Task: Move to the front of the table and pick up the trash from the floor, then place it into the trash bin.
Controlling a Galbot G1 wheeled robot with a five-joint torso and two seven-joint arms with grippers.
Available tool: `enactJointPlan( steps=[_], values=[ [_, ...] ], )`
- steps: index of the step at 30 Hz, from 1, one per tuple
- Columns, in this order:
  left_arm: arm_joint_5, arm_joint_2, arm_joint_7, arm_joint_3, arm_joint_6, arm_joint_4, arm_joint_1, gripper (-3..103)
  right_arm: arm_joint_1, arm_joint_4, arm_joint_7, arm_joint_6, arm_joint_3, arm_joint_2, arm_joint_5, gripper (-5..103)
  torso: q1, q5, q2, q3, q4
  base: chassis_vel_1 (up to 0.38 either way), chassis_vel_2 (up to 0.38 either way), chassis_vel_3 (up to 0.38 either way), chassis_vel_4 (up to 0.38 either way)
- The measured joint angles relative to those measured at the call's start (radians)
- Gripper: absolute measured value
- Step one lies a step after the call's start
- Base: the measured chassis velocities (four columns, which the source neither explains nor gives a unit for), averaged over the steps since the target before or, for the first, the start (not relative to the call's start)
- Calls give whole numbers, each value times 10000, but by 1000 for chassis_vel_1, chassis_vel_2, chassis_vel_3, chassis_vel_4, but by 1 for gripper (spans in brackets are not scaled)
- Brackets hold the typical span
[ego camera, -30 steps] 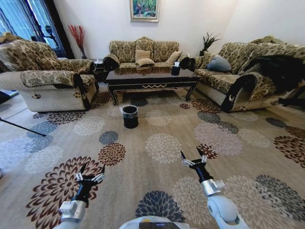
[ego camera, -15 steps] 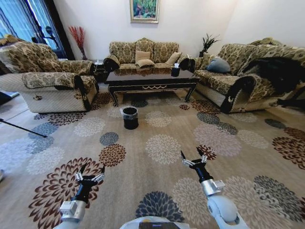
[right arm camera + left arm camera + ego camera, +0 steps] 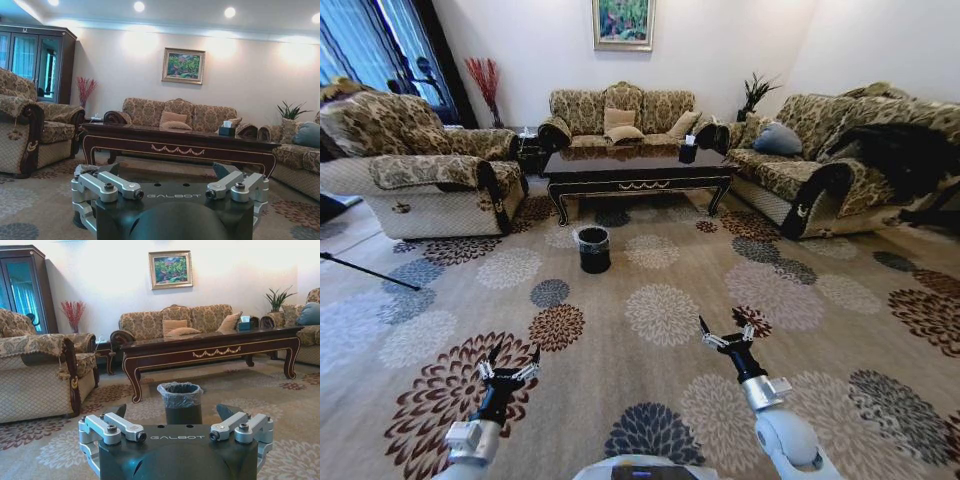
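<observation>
We're looking across the flowered carpet (image 3: 660, 310) at the coffee table (image 3: 638, 172), which sits far ahead of us between the sofas. It's long, low and glossy dark, with curved legs and a gold scroll on the front apron. A small dark box (image 3: 688, 150) stands on the tabletop near its right end.

The trash bin (image 3: 593, 247) is on the carpet just in front of the table, toward its left end. It's small, round and black, with a thin greyish liner folded over the rim.

From the head camera we see both arms held low and forward over the carpet, well short of the bin. The left gripper (image 3: 509, 360) has its fingers spread with nothing between them, and the right gripper (image 3: 725, 329) is the same, splayed and carrying nothing.

The left wrist view puts the bin (image 3: 180, 402) dead center right past our gripper, liner crinkles and all. In the right wrist view the gripper's left finger partly hides the bin, but that one gives us the ceiling spotlights (image 3: 139, 6) instead. We can't make out any trash on the floor from here.
</observation>
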Motion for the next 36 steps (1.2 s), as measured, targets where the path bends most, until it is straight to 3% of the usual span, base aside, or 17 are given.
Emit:
enactJointPlan(
  steps=[36],
  values=[
    [0,0,0,0,0,0,0,100,0,0,0,0,0,0,0,100,539,0,1432,891,0,0,0,0,0]
  ],
)
